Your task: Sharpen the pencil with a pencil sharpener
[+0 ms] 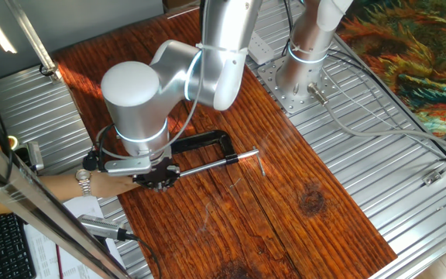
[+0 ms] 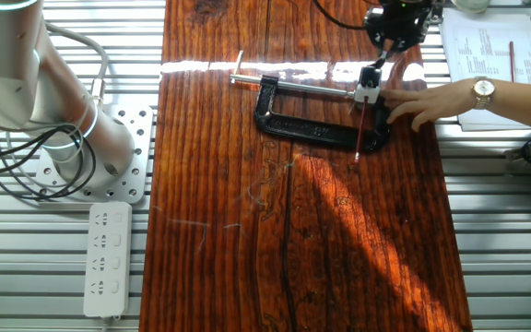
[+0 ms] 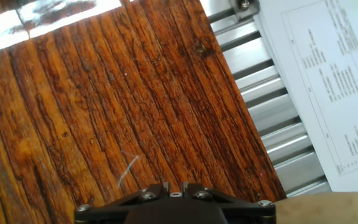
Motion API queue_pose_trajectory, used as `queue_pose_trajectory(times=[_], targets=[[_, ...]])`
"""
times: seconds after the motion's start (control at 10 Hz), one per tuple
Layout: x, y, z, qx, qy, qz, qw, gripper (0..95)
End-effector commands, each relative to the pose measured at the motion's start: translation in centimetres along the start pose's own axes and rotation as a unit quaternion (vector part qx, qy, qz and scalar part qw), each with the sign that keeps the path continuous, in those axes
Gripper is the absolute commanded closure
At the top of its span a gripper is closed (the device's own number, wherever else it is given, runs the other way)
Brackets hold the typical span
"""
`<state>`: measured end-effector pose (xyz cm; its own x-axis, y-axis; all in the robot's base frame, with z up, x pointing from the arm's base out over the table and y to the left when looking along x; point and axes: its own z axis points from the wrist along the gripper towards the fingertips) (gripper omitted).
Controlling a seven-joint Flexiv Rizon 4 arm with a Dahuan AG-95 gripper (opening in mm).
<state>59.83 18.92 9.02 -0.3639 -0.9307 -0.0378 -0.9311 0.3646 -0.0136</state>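
Note:
The pencil [image 2: 360,129], a thin red stick, lies slanted across the right end of the black C-clamp [image 2: 312,129], its lower tip just past the frame. My gripper [image 2: 369,90] stands over the end of the clamp's silver screw rod [image 2: 293,86], and the pencil's upper end meets the white and black sharpener. In the hand view the gripper [image 3: 174,186] shows two fingers almost together. In one fixed view the gripper [image 1: 159,177] is beside the clamp [image 1: 207,139]. The pencil sharpener is in view just below the fingertips.
A person's hand [image 2: 422,106] rests on the clamp's right end, right beside my gripper; it also shows in the hand view [image 3: 328,208]. Printed paper [image 2: 487,55] lies off the wooden board's right side. A power strip [image 2: 107,258] and the arm's base [image 2: 72,148] are left.

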Motion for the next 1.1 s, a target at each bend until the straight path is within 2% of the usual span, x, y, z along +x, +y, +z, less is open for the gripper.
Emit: queue_pose_trajectory(times=[0.1, 0.3, 0.6, 0.8, 1.1], targets=[[-0.1, 0.6, -0.1, 0.0, -0.005, 0.007, 1.0, 95.0], [-0.6, 1.1, -0.7, -0.002, 0.006, 0.015, 0.9999, 95.0], [0.9, 2.7, 0.4, 0.005, -0.002, 0.024, 0.9997, 95.0], [0.8, 3.1, 0.5, 0.002, -0.003, 0.025, 0.9997, 95.0], [0.8, 3.5, 0.9, 0.008, 0.0, 0.023, 0.9997, 95.0]])
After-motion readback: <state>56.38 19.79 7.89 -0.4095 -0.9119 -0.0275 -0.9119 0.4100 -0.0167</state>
